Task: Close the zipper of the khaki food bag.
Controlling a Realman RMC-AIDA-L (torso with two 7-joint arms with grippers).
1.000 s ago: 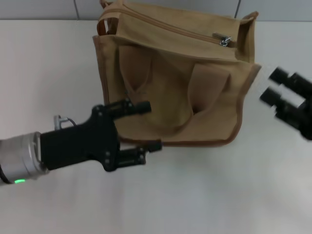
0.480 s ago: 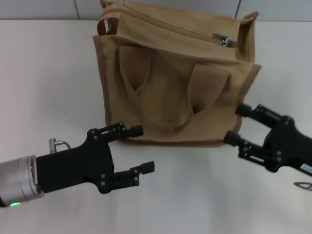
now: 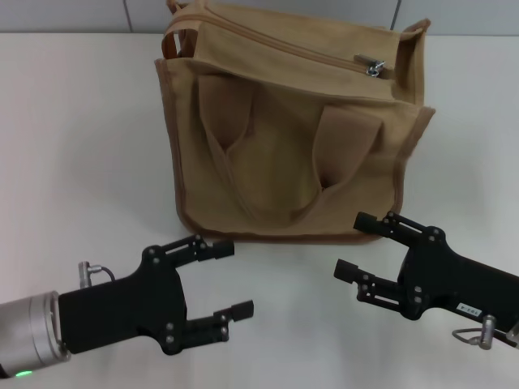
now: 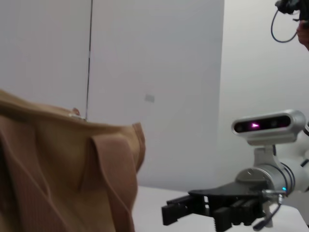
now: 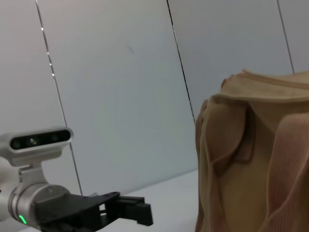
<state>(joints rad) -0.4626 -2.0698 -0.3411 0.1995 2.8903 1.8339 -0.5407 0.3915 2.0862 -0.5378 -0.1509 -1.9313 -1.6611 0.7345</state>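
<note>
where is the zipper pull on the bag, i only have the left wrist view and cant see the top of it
Observer: The pull tab lies at the robot's right end of the zipper, on top of the khaki food bag.
Operator: is either gripper on the bag
Observer: No. The left gripper and the right gripper both hover over the table in front of the bag, open and apart from it.
Operator: whats the bag doing, upright?
Observer: Its front panel faces the head camera, with one loop handle hanging down in front of it.
</note>
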